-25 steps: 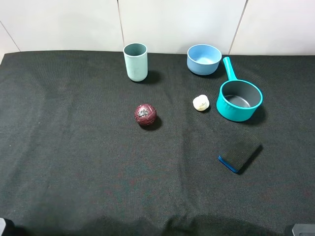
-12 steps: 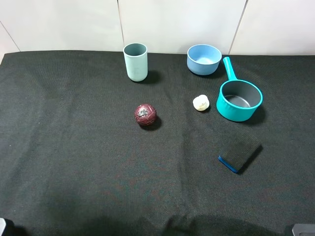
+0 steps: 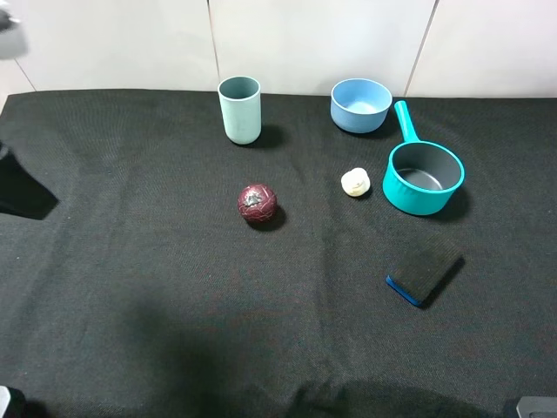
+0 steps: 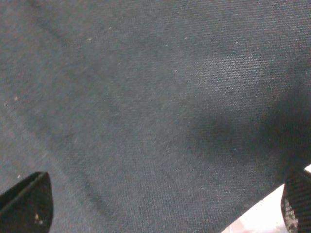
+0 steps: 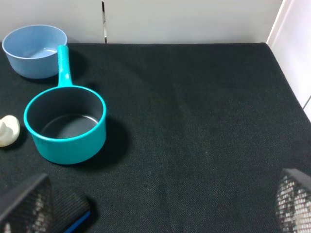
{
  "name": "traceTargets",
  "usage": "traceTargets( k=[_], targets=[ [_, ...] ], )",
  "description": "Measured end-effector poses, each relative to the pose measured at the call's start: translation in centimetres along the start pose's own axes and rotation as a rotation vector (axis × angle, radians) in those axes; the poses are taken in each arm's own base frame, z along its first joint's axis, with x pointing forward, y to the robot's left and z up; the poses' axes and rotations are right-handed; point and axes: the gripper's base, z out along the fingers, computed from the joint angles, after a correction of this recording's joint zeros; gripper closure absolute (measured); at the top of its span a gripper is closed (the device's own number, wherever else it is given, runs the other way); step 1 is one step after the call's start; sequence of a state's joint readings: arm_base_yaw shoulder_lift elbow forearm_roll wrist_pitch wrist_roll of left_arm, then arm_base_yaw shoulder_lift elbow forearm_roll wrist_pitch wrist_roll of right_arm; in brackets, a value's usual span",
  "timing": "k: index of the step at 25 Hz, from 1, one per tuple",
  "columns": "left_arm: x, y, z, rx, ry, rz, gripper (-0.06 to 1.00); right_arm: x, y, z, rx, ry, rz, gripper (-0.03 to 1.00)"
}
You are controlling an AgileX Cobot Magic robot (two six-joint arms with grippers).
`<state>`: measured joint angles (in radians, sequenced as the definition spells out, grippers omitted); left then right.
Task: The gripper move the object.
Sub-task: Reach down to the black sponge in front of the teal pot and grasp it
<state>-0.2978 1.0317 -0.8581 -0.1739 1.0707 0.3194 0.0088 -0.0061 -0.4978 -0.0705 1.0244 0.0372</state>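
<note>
left gripper: jaws spread wide, nothing between them, only bare black woven cloth underneath. just the two black fingertips show in the left wrist view. in the high view a dark part of the left arm sits at the left edge of the table, well apart from all the items.

right gripper: also wide apart, holding nothing. its mesh-patterned fingertips touch nothing.

flat rectangular sponge with black scouring top and blue base: lying flat on the cloth at the front-right of the table, set at an angle, blue edge towards the near side. it's in front of the teal saucepan with dark grey inside, near it but not touching. in the right wrist view the sponge shows just beside one fingertip, partly hidden behind it, not gripped.

others:
- small cream lump: just beside the saucepan, on its left.
- light blue bowl: at the back, near the tip of the pan handle.
- pale blue-green tumbler: upright at the back.
- dark red ball: mid-table, well apart from the sponge.
</note>
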Motion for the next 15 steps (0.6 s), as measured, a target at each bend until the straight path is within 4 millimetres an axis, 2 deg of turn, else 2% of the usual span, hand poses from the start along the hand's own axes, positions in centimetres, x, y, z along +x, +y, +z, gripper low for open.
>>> traceTargets(
  k=[10, 15],
  targets=[
    [-5.4, -1.2, 2.1, 0.034, 0.069, 0.118, -0.05, 0.0, 0.0, 0.0, 0.000, 0.000, 0.000, 0.27],
    [-8.2, -2.6, 3.4, 0.057, 0.098, 0.186, -0.05, 0.0, 0.0, 0.0, 0.000, 0.000, 0.000, 0.27]
  ],
)
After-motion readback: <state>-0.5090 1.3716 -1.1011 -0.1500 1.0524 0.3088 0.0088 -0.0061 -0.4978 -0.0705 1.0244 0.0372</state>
